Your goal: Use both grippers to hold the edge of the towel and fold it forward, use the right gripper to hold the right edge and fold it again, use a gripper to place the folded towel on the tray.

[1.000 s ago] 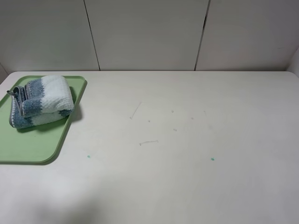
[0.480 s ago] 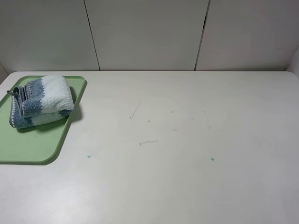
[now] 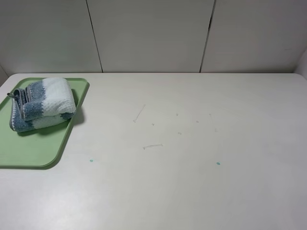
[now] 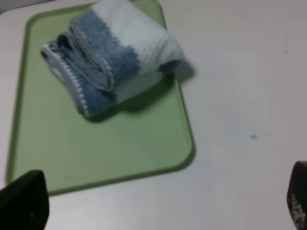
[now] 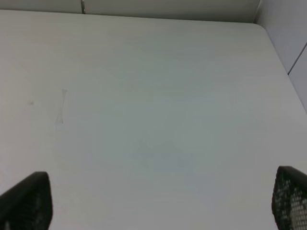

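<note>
The folded towel (image 3: 42,103), blue and white with grey edging, lies on the far part of the green tray (image 3: 33,148) at the table's left. It also shows in the left wrist view (image 4: 112,55) on the tray (image 4: 96,143). My left gripper (image 4: 158,201) is open and empty, well back from the tray, with only its black fingertips (image 4: 24,201) showing. My right gripper (image 5: 158,199) is open and empty over bare table, fingertips (image 5: 29,199) wide apart. Neither gripper shows in the exterior high view.
The white table (image 3: 192,143) carries faint scratches and two small green marks (image 3: 218,163). A panelled wall (image 3: 153,33) stands behind the table's far edge. The table's right far corner shows in the right wrist view (image 5: 259,26).
A faint shadow at the table's front left has faded away. The towel and tray have not moved.
</note>
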You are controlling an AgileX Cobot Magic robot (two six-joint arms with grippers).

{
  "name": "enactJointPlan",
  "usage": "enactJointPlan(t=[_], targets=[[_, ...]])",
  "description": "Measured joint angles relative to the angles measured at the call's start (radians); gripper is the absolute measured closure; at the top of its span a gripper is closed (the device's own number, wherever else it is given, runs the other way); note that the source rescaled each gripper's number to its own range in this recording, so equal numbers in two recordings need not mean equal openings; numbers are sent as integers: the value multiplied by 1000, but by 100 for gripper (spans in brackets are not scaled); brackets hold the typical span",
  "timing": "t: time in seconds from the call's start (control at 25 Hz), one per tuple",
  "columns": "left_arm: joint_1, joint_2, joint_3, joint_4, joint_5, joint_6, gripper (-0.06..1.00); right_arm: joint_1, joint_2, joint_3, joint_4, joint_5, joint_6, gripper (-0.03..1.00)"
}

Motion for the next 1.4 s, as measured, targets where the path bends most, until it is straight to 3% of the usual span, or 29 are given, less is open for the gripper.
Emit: enactJointPlan(t=[0.28,1.4], targets=[[-44,-111,75,12,16,-78,-6,0,0,0,0,0,0,-3],[-44,-126,75,22,16,-79,-6,0,0,0,0,0,0,-3]])
